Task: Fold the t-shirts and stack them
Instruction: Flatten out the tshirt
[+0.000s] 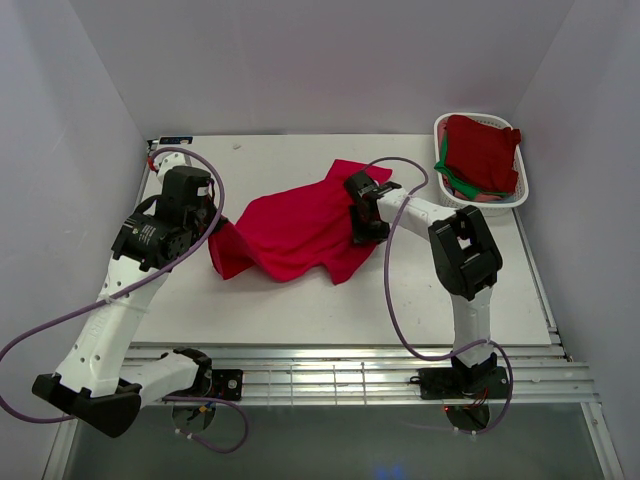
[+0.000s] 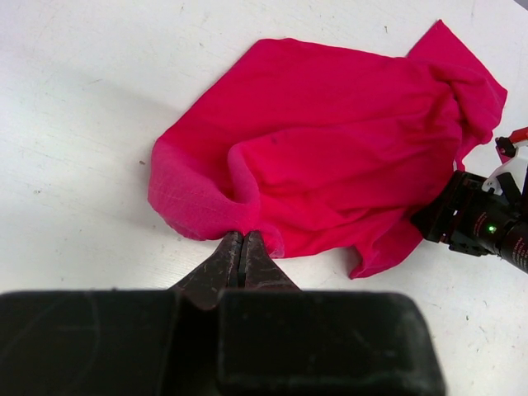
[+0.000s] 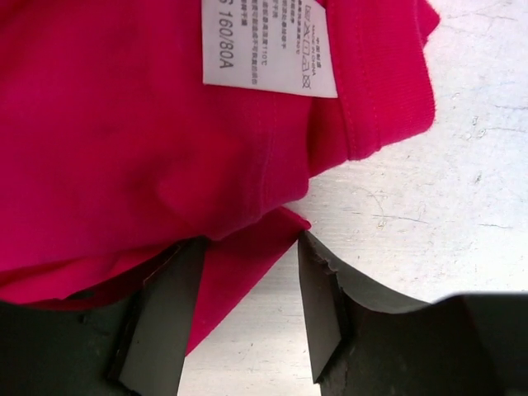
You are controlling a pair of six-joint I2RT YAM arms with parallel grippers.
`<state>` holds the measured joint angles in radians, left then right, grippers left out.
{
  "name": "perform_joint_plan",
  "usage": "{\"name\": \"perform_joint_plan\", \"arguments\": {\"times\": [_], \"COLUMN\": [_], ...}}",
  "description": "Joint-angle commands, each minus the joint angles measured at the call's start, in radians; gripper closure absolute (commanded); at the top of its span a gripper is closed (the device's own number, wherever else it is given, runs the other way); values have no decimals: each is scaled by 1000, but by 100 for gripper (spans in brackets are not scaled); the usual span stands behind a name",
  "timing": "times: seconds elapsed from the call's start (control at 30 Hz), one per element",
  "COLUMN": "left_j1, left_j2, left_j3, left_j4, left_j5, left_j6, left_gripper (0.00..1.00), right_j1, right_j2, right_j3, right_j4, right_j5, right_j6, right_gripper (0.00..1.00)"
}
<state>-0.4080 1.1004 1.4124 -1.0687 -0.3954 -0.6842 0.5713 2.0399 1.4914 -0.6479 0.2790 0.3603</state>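
Note:
A crimson t-shirt [image 1: 300,225] lies crumpled on the white table, also in the left wrist view [image 2: 330,140]. My left gripper [image 1: 217,232] is at its left edge; its jaws [image 2: 242,238] are shut, pinching the hem. My right gripper [image 1: 362,218] is at the shirt's right edge, open [image 3: 247,276], with a fold of the shirt [image 3: 124,148] lying between and over its left finger [image 3: 161,313]. A white size label [image 3: 268,45] shows on the cloth. A dark red t-shirt [image 1: 485,150] and a green one [image 1: 455,182] sit in the basket.
The white slotted basket [image 1: 437,130] stands at the back right corner of the table. White walls close in the left, back and right sides. A metal rail [image 1: 350,365] runs along the near edge. Purple cables loop around both arms.

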Motion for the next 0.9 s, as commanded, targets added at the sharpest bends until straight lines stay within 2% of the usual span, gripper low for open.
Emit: {"name": "perform_joint_plan", "arguments": {"times": [0.0,0.07,0.1,0.2,0.37,0.5,0.6,0.73,0.87], "left_j1": [1,1,1,1,1,1,1,1,1], "left_j2": [-22,-20,-19,-14,-4,22,48,81,75], "left_j3": [5,7,8,13,28,83,146,239,336], "left_j4": [16,15,16,18,21,26,47,81,142], "left_j5": [1,0,0,-2,-23,-74,-124,-195,-260], "left_j6": [6,6,8,11,32,51,81,117,178], "left_gripper": [100,100,100,100,100,100,100,100,100], "right_j1": [-14,-16,-16,-14,-14,-14,-16,-16,-14], "right_j2": [20,32,36,39,-104,-260,-365,-418,-461], "right_j3": [7,-6,-10,-32,-63,22,194,555,746], "right_j4": [-3,4,5,5,-45,-185,-309,-475,-558], "right_j5": [26,17,3,-24,11,80,146,233,304], "right_j6": [9,8,8,9,16,-12,-38,-58,-70], "right_gripper": [46,52,66,92,92,92,92,92,92]}}
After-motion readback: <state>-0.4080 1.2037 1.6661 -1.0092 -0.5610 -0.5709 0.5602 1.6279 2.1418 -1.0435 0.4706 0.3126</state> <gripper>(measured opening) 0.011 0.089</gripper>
